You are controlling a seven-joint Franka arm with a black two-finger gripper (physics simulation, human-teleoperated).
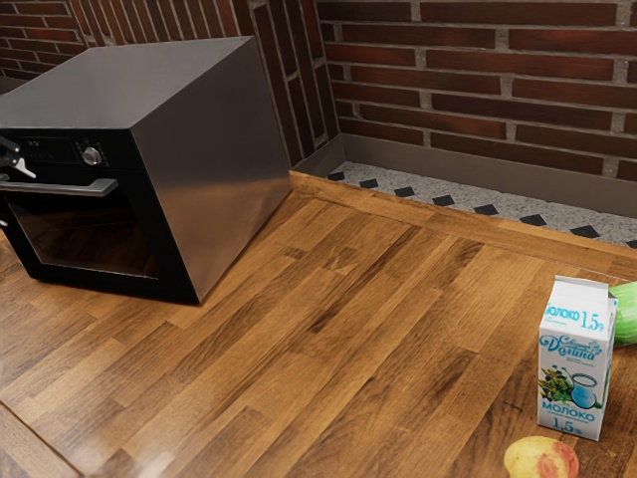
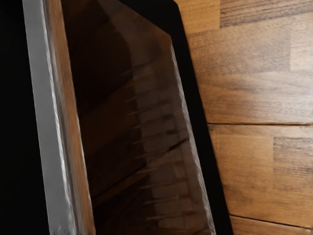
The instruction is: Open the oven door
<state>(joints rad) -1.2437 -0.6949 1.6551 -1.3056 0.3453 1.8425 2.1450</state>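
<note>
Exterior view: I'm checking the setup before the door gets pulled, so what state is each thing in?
Oven door: shut.
Oven knob: setting not readable.
Milk carton: upright.
Yellow-red fruit: whole, as far as it shows.
Green item: partly behind the carton, state unclear.
Gripper: near the door handle, contact unclear.

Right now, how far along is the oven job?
Done: reach looks mostly complete; the tool is up at the handle, by the end nearer the exterior view's left edge.
In hand: probably taking hold of the handle; can't confirm a grip.
Left: all of the opening. The door looks shut, its front flush with the oven body, so the pull is still to come.
</note>
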